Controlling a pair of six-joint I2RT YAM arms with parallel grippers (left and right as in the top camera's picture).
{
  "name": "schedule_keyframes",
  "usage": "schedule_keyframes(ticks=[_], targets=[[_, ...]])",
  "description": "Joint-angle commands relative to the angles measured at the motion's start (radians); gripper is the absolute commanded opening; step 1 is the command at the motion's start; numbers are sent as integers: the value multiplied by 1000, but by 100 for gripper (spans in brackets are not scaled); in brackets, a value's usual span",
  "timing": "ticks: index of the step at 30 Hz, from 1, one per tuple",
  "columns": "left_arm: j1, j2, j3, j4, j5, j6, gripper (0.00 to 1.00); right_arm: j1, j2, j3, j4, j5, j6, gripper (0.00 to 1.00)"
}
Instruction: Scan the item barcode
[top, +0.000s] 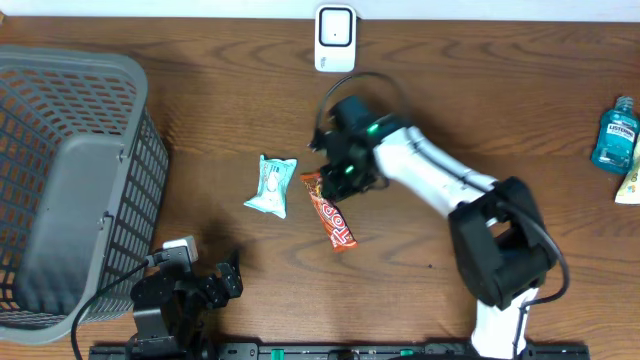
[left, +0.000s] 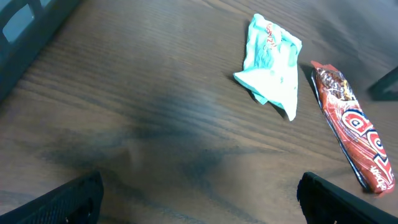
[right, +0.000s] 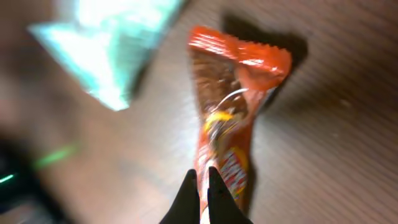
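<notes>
Blurry, cropped teal packet (right: 106, 56) beside bar (right: 225, 93)

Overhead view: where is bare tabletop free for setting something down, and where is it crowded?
Bare wood lies between the basket and the teal packet, and a wide stretch between the right arm and the mouthwash bottle. The middle is crowded: packet, candy bar and arm sit close together.

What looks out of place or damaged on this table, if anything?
Nothing is spilled or broken. Only the teal packet looks crumpled, with a folded lower corner, and the orange snack bar lies diagonally beside it.
</notes>
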Motion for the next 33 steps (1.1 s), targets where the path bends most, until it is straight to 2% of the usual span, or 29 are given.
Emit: schedule_keyframes(ticks=[1,4,6,7,8,9,10,11,12,13,20,27,33], targets=[[4,-3,-6,-69,0,-2,98,-91,-6,14,-54,-393,-174,1],[4,-3,-6,-69,0,-2,98,-137,-6,14,-97,-323,-187,1],[4,-3,-6,-69,0,-2,98,-147,-6,14,-118,-274,-188,6],[4,-3,-6,-69,0,-2,98,-146,-7,14,-126,-251,-188,12],[4,-3,-6,-69,0,-2,98,-142,-10,14,-130,-233,-188,21],[4,-3,-6,-69,0,-2,98,-138,-12,14,-134,-213,-187,36],[4,-3,-6,-69,0,-2,98,-132,-14,14,-137,-190,-187,56],[4,-3,-6,-69,0,-2,98,-121,-18,14,-144,-150,-180,69],[4,-3,-6,-69,0,-2,98,-109,-18,14,-150,-114,-159,78],[4,-3,-6,-69,0,-2,98,-93,-18,14,-155,-75,-133,82],[4,-3,-6,-69,0,-2,98,98,-18,10,-152,379,109,82],[4,-3,-6,-69,0,-2,98,235,-18,-31,-49,629,206,89],[4,-3,-6,-69,0,-2,98,238,-16,-137,53,704,221,78]])
